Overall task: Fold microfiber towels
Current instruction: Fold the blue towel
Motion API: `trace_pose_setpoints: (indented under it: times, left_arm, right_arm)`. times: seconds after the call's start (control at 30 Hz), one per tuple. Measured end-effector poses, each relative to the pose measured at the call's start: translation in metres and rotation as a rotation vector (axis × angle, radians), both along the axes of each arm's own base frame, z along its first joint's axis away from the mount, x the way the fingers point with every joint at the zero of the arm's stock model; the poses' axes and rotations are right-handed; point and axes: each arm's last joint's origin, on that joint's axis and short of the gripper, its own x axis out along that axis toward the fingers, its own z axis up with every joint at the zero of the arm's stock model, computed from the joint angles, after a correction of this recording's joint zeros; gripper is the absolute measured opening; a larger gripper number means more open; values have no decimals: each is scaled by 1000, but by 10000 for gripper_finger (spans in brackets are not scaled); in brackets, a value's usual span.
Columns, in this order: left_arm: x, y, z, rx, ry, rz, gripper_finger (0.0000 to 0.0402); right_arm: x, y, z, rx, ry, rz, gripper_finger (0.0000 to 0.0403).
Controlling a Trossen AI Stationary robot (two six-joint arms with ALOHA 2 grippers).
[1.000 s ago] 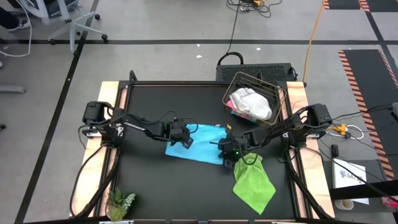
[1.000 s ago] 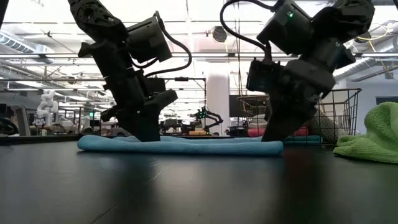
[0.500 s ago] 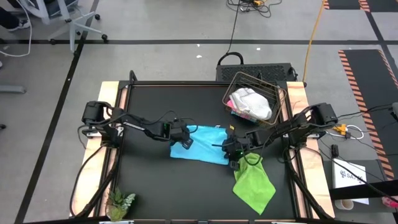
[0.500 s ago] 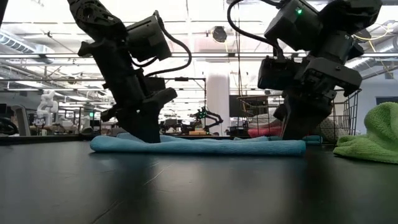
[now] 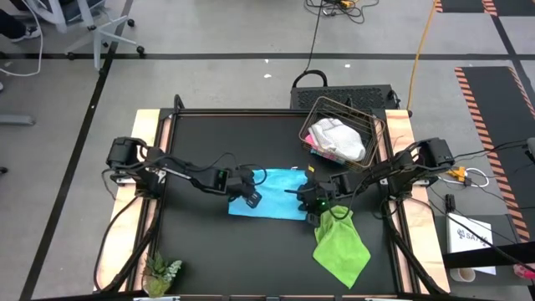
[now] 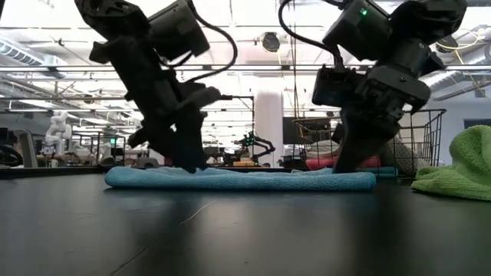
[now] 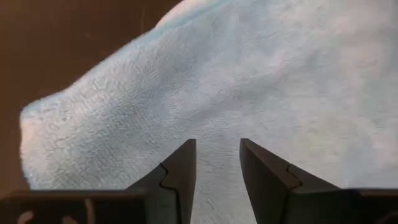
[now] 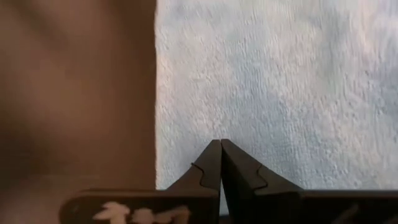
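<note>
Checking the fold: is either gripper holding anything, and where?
The right gripper is closed over the light blue towel near its edge; the left gripper is open above it; neither holds anything.

left gripper (image 7: 216, 163) parted, right gripper (image 8: 221, 163) closed

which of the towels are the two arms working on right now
The light blue towel lying flat mid-table, with the left end effector and right end effector at its opposite ends. The lime green towel lies crumpled nearby; others sit in the wire basket.
</note>
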Motion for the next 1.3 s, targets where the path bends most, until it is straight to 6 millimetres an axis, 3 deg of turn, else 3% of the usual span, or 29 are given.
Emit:
trace_pose_setpoints:
  times: [0.23, 0.4, 0.53, 0.77, 0.93, 1.13, 1.3]
  left_arm:
    - [3, 0, 14, 0, -87, 3, 126]
    - [1, -1, 22, 20, -103, -3, 126]
    - [-1, -1, 24, 27, -99, 0, 126]
    - [-3, 0, 22, 38, -73, 6, 126]
    - [-3, 1, 23, 62, -72, 23, 126]
    - [-3, 3, 23, 69, -75, 29, 126]
    - [-3, 4, 23, 72, -77, 31, 126]
  right_arm:
    - [7, -2, 5, -2, -81, 2, 0]
    - [6, -16, 6, 6, -61, -66, 1]
    - [3, -30, 15, 19, -64, -131, 24]
    - [-9, -49, 44, 53, -75, -245, 94]
    - [-16, -55, 68, 217, -153, -317, 133]
    - [-9, -57, 112, 219, -252, -286, 142]
    - [0, -57, 144, 166, -203, -239, 140]
